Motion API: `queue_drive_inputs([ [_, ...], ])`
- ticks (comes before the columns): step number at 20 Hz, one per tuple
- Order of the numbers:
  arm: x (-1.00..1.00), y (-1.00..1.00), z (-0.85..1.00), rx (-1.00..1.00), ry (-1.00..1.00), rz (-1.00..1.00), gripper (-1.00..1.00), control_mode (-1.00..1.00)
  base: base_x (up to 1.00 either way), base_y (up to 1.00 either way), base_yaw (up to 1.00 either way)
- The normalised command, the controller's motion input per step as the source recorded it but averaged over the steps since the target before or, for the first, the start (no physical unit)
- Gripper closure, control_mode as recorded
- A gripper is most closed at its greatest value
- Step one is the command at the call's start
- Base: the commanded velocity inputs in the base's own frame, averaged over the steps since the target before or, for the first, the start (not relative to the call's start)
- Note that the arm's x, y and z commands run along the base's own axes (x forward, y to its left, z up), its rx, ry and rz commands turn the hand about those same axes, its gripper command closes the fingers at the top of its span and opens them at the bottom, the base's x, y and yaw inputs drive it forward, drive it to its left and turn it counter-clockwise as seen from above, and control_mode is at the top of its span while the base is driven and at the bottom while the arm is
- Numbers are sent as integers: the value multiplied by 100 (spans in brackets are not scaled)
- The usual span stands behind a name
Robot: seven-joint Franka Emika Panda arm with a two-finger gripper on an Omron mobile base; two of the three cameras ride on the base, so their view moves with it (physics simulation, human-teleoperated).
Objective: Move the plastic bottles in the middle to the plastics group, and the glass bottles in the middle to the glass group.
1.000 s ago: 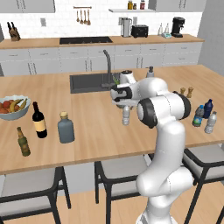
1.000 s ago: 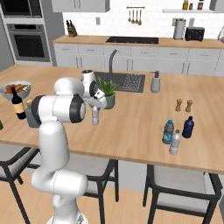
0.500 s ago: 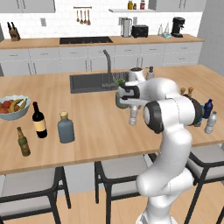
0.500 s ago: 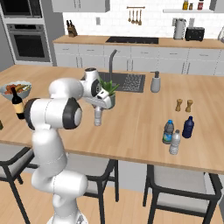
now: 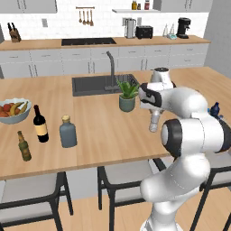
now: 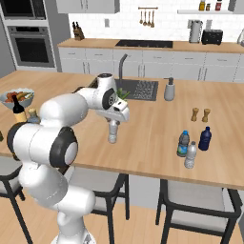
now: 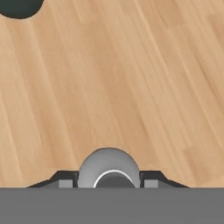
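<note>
My gripper [image 5: 155, 113] [image 6: 113, 123] [image 7: 109, 177] is shut on a pale grey-clear plastic bottle [image 5: 154, 122] [image 6: 113, 132] that hangs upright under the hand, low over the wooden counter. Its rounded top [image 7: 109, 166] shows between the two fingertips. To the right stand a dark-blue bottle [image 6: 205, 138], a silvery-clear bottle [image 6: 190, 155] and a blue-label water bottle [image 6: 183, 143]. At the left a squat grey-blue glass bottle [image 5: 68, 131] stands beside a dark wine bottle [image 5: 40, 124] and a small beer bottle [image 5: 24, 146].
A potted plant [image 5: 127, 95] stands just behind my hand at the sink [image 5: 90, 85]. A fruit bowl [image 5: 13, 110] is at the far left. The soap dispenser [image 6: 169, 89] and two shakers [image 6: 200, 115] stand behind the bottles on the right. Stools line the near edge.
My hand has carried the pale bottle to the right along the counter, past the plant. The other bottles have stayed where they were.
</note>
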Motion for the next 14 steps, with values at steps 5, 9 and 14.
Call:
queue_drive_inputs([
  [5,-67,-90,5,-3,0,4,100,-100,0,0,0],
  [9,-35,-99,0,-8,0,0,100,-100,0,0,0],
  [14,-10,-99,0,-9,0,0,100,-100,0,0,0],
])
